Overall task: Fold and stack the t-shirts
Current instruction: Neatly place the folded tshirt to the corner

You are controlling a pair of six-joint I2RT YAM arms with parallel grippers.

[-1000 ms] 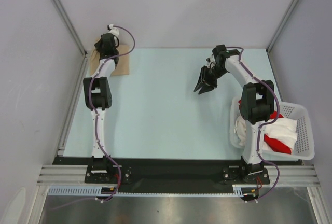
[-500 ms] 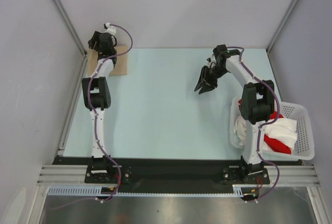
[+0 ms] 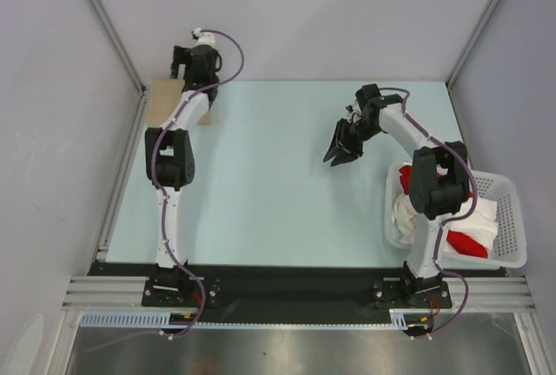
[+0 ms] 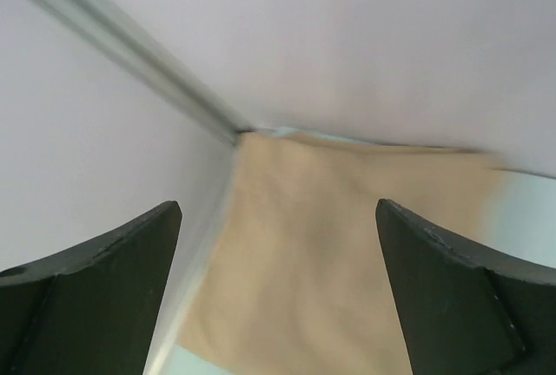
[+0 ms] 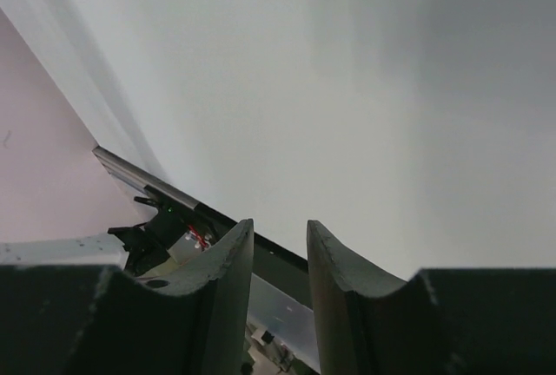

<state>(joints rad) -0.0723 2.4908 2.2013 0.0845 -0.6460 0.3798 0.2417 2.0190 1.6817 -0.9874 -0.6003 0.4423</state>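
Observation:
A beige-tan t-shirt (image 3: 168, 102) lies folded flat in the table's far left corner; the left wrist view shows it (image 4: 347, 253) spread below the fingers. My left gripper (image 3: 185, 64) hangs above it near the back wall, and in its wrist view the gripper (image 4: 278, 207) is open wide with nothing in it. Over the right middle of the table my right gripper (image 3: 338, 151) points down. Seen from its wrist, the gripper (image 5: 280, 226) has its jaws a little apart and bare. A red t-shirt (image 3: 465, 244) and a white t-shirt (image 3: 476, 213) lie crumpled in the basket.
The white lattice basket (image 3: 514, 212) stands at the near right, beside the right arm's base. Grey walls and metal frame posts (image 3: 104, 23) close in the table at the left, back and right. A black rail (image 3: 287, 288) runs along the near edge.
My left gripper went from shut to wide open and rose off the beige t-shirt toward the back wall. The right gripper shifted slightly nearer.

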